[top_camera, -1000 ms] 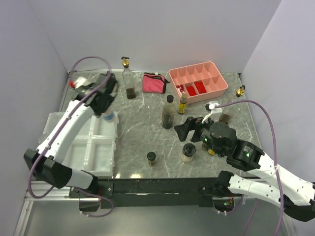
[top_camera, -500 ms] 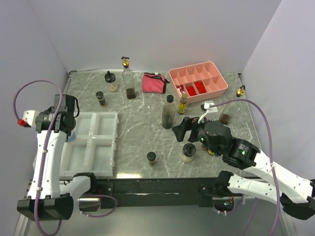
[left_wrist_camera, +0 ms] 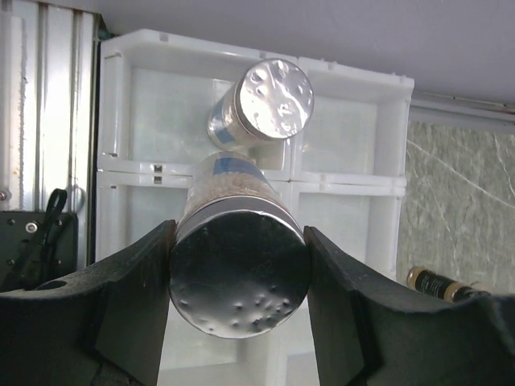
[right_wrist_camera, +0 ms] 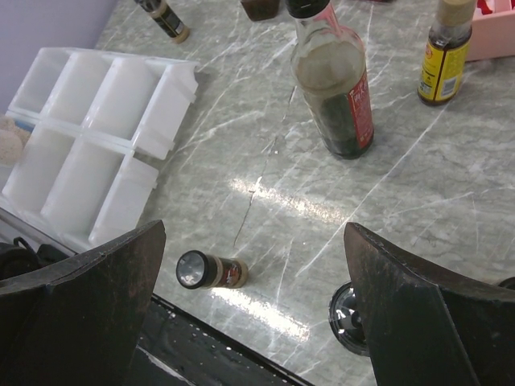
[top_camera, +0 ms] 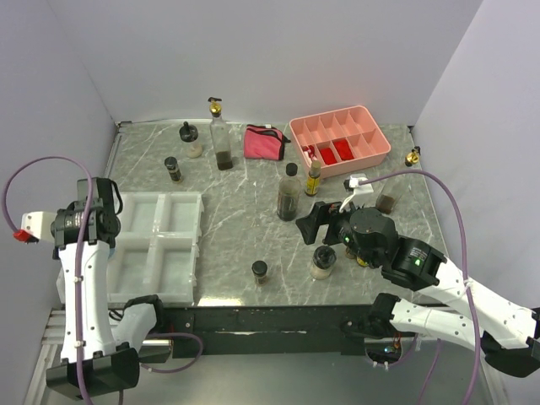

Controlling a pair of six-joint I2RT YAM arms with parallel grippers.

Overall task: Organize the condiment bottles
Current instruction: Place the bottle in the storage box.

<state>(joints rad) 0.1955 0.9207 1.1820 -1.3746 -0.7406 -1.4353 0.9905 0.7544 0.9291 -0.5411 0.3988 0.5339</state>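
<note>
Over the white divided tray (left_wrist_camera: 354, 76) at the table's left side, the left hand (left_wrist_camera: 239, 269) is gripping a silver-lidded jar (left_wrist_camera: 233, 181) around its lid end, jaws spread partway by its width. A matching jar (left_wrist_camera: 269, 100) is sitting in a compartment just beyond. Risk, as judged: the held jar is hanging close above a divider, so a release here is likely landing it on the rib and tipping it, or knocking its neighbour. Right hand (right_wrist_camera: 253, 297) is hovering wide and empty above the grey marbled table (right_wrist_camera: 265, 185) — near a tall dark-liquid bottle (right_wrist_camera: 334, 88) and a small spice jar (right_wrist_camera: 211, 270). Plain pale walls are enclosing the table on three sides.
</note>
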